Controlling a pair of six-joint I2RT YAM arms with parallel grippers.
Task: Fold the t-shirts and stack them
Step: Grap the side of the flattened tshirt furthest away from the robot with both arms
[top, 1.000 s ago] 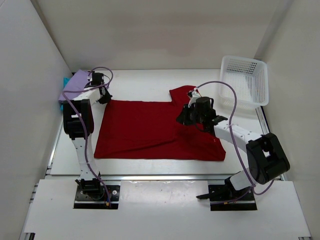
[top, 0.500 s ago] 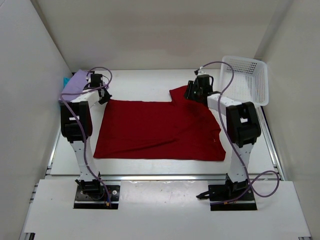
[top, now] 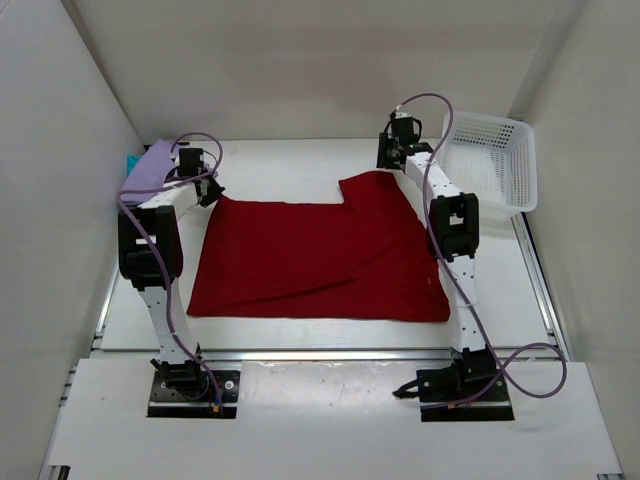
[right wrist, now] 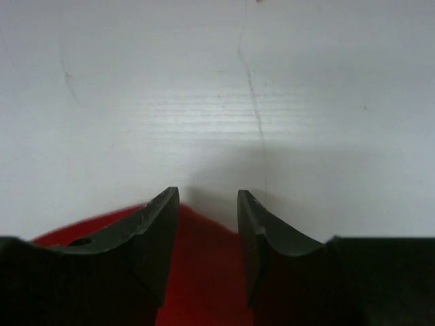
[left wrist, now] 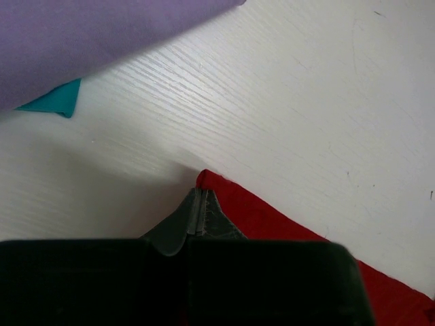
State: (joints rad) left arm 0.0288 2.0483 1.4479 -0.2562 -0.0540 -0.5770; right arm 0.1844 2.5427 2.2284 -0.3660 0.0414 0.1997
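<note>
The red t-shirt is spread out flat across the middle of the surface. Its body runs left to right, and one sleeve pokes toward the far side, right of centre. A few soft creases run across the near half, and the near hem lies close to the edge by the arm bases.

At the shirt's far left corner sits the left claw. In the left wrist view its fingers are pressed tight together, no gap at all. The red corner comes out right at their tips, so it looks pinched on that corner, low against the surface.

Across on the far right is the right claw, stretched out just beyond the sleeve tip. In the right wrist view the two fingers stand apart with a clear gap. The red cloth shows below and between them and bare white surface lies ahead. That claw has hold of nothing.

In the far left corner, the lavender t-shirt lies by the left wall, just beside the left claw but apart from the red cloth. From under it peeks the teal t-shirt, only a small triangle showing. At the far right stands a white lattice basket, just right of the right claw.
</note>
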